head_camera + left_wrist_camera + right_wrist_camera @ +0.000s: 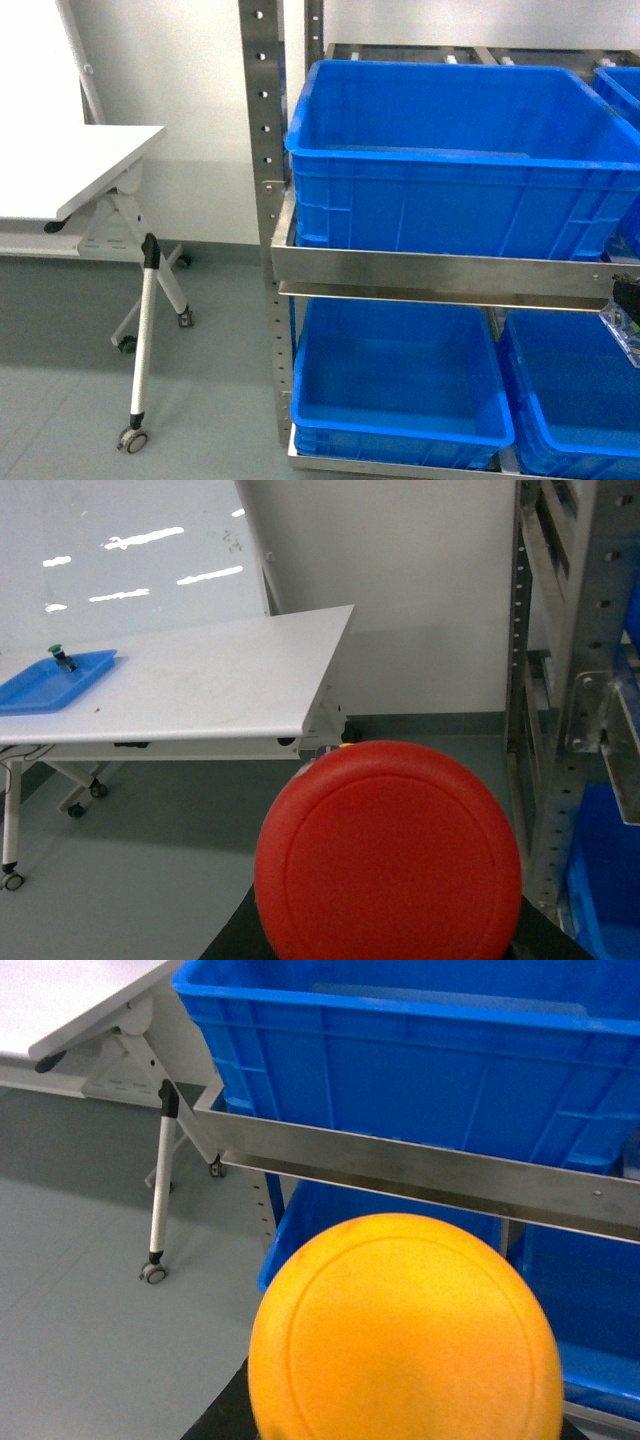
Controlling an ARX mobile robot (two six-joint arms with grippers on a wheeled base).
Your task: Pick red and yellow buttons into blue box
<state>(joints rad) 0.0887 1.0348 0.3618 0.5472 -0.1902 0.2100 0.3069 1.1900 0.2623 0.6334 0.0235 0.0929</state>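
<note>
Red button point(388, 852) fills the lower part of the left wrist view, its cap facing the camera and almost against the lens; yellow button point(404, 1328) sits the same way in the right wrist view. Both look carried, each in its own arm's gripper, though the fingers are hidden behind the caps, so how the jaws stand cannot be told from these pictures. In the head view only a dark corner of the right gripper point(627, 312) shows at the right edge, beside the steel rack point(440, 268); the left one is out of that view.

The blue box point(455, 150) stands on the rack's upper shelf, and what shows of its inside holds no button. Lower crates point(395, 375) sit beneath it. The right arm's camera looks at the box's front wall from somewhat above, so the yellow button is near but not yet over the rim. The left arm's camera faces away toward the white table point(200, 680), where a shallow blue tray point(45, 685) keeps the green button point(62, 658).

My reading: picking is done, both drops remain, with the red one having farther to go.
</note>
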